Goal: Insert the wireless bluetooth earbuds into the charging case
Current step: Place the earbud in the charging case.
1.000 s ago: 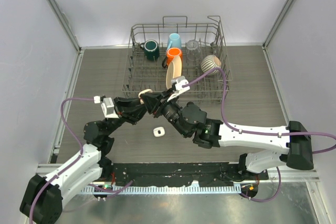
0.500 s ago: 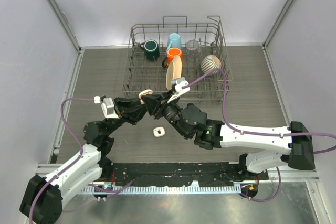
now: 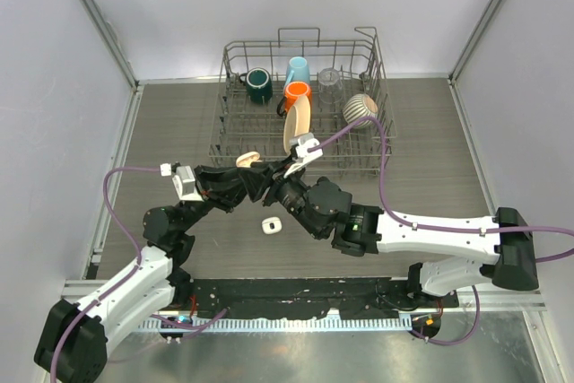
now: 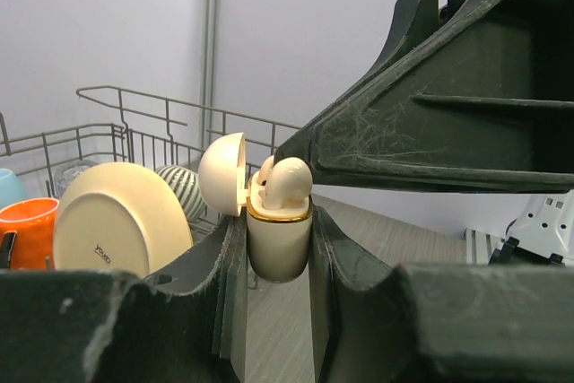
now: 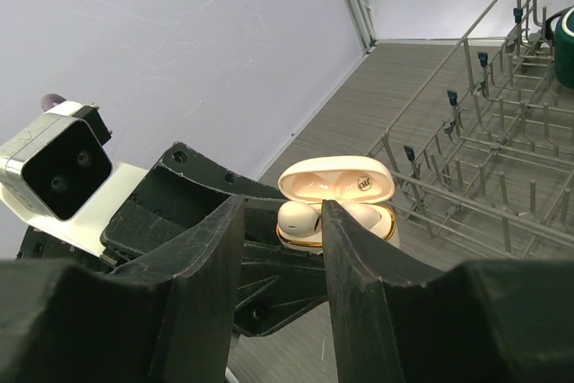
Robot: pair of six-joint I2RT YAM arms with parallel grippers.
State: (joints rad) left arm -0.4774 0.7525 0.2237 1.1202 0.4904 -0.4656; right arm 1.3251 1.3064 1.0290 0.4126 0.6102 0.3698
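Fingers (image 4: 211, 311) of the left gripper (image 3: 254, 178) are pressed on the charging case (image 4: 278, 244), which is held upright off the table (image 3: 430, 150), lid swung open toward 9 o'clock. One earbud (image 4: 285, 179) is lodged in its mouth, pinched by the right gripper (image 5: 282, 214). A small white item (image 3: 271, 225) lies at 6 o'clock.

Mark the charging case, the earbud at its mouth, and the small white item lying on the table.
charging case (image 4: 278, 244): left wrist view, on its body.
earbud (image 4: 287, 178): left wrist view, on its rounded top.
white item (image 3: 271, 225): top external view, its middle.
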